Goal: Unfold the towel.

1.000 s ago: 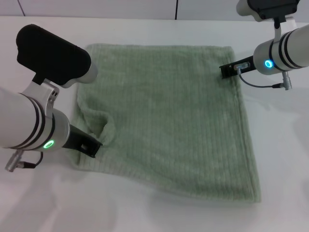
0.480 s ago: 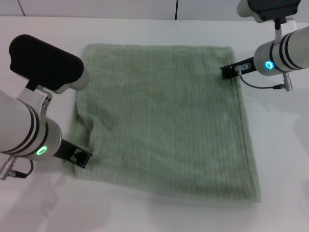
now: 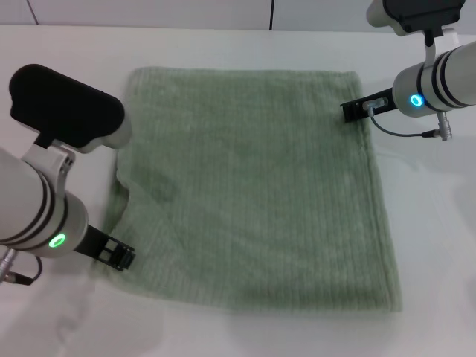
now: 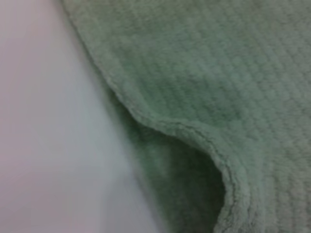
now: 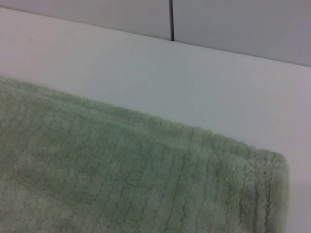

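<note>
The pale green towel [image 3: 253, 186] lies spread nearly flat on the white table [image 3: 435, 238] in the head view. My left gripper [image 3: 119, 256] is at the towel's near left corner and is opening at its edge, low over the table. The towel's left edge is still a little wavy beside it. The left wrist view shows the towel's hem [image 4: 194, 133] curled up off the table. My right gripper [image 3: 351, 110] rests at the towel's right edge, close to the far right corner. The right wrist view shows that corner of the towel [image 5: 121, 184] lying flat.
The table's far edge meets a pale wall [image 3: 223, 11] with a dark seam. Bare table surrounds the towel on all sides. A grey cable [image 3: 401, 132] hangs from the right wrist.
My left gripper has moved toward the near left with the towel's corner, pulling out the raised fold there. The towel now lies flatter. The right arm has not moved.
</note>
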